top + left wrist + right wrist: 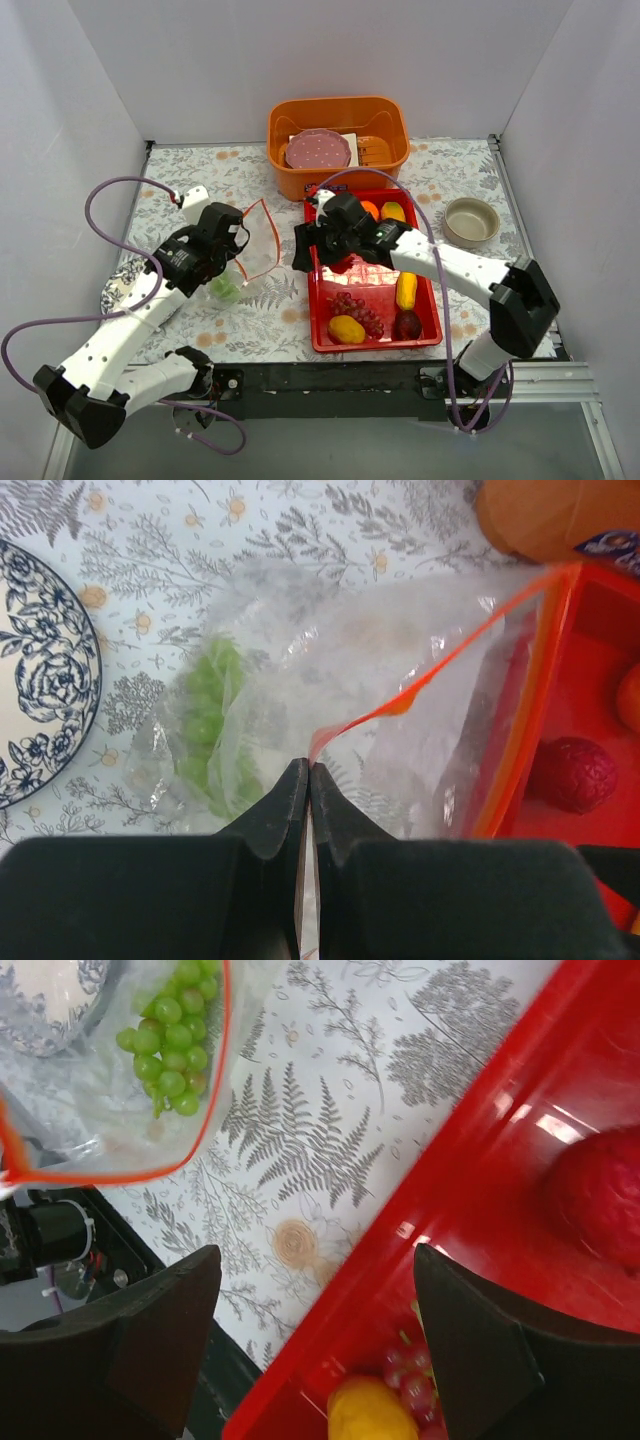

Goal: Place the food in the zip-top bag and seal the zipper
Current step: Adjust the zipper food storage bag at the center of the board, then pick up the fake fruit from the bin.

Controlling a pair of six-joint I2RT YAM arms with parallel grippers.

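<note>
The clear zip-top bag (258, 252) lies left of the red tray (428, 300), its mouth lifted open. My left gripper (238, 240) is shut on the bag's mouth edge, and the orange-red zipper (420, 688) runs off from its closed jaws (309, 766). Green grapes (205, 720) lie inside the bag (170, 1045). My right gripper (308, 255) hangs open and empty over the tray's left rim (318, 1252). In the tray lie an orange (370, 209), yellow mangoes (346, 328), purple grapes (358, 310), a banana-like piece (406, 290) and dark-red pieces (408, 324), one of them red (600, 1205).
An orange bin (390, 125) holding a pink plate (318, 150) stands behind the tray. A beige bowl (471, 220) sits at the right, and a blue-patterned plate (40, 680) at the left under the left arm. White walls close in three sides.
</note>
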